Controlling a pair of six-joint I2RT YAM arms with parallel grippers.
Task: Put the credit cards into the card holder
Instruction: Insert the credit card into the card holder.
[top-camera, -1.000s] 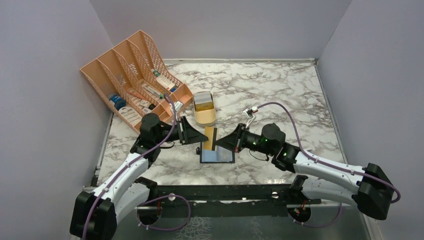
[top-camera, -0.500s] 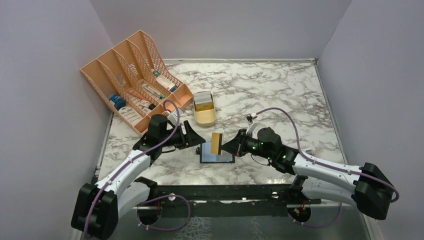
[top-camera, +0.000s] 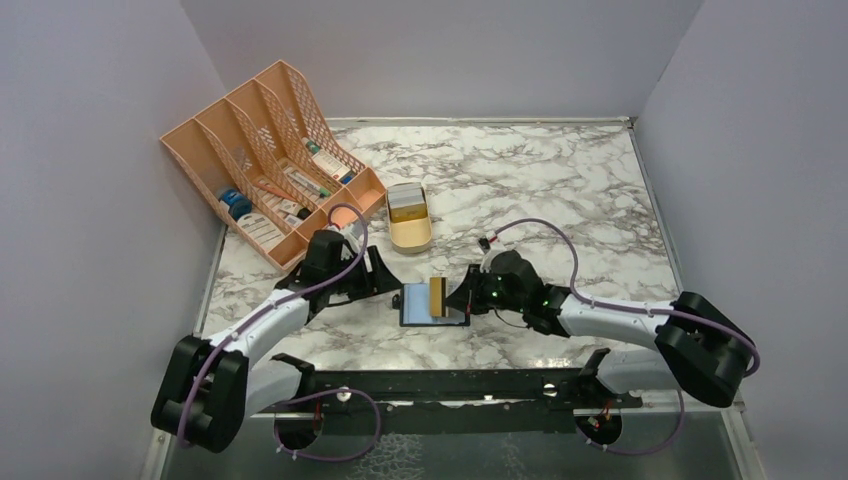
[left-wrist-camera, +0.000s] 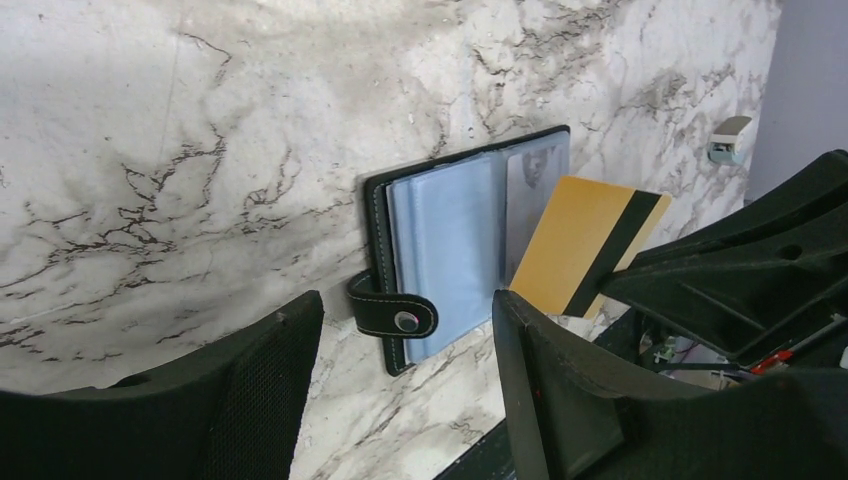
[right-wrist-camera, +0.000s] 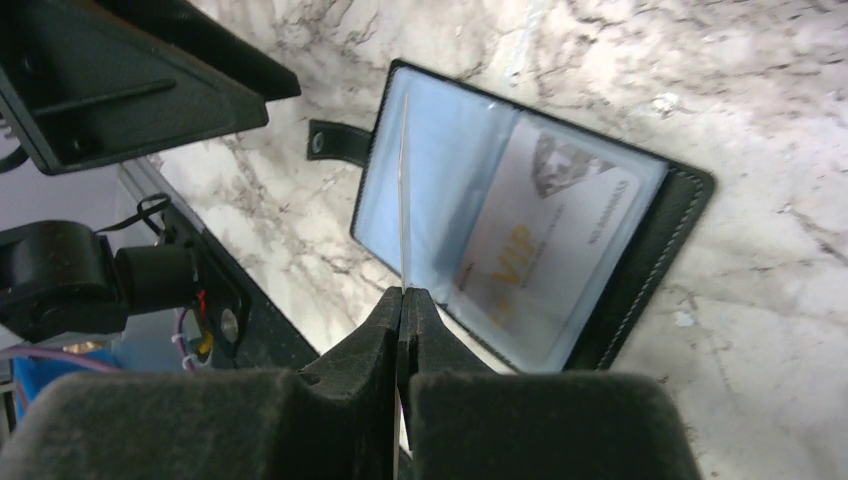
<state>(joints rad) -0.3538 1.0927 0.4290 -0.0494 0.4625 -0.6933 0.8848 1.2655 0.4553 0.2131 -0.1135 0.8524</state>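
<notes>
Gold card (left-wrist-camera: 580, 245) over open card holder (left-wrist-camera: 440, 250)

Right gripper (right-wrist-camera: 402, 300) pinches the gold card, seen edge-on from its wrist; contact with sleeves unclear. The card holder lies open on table (top-camera: 560, 190), left gripper (left-wrist-camera: 405, 330) fingers spread beside its strap.

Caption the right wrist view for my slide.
Right gripper holds the gold card edge-on over the open card holder.

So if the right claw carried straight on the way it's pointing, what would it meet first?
Probably the open card holder: the right claw points down at its blue-grey sleeves, so the gold card it grips would touch first. Depth is unclear.
</notes>
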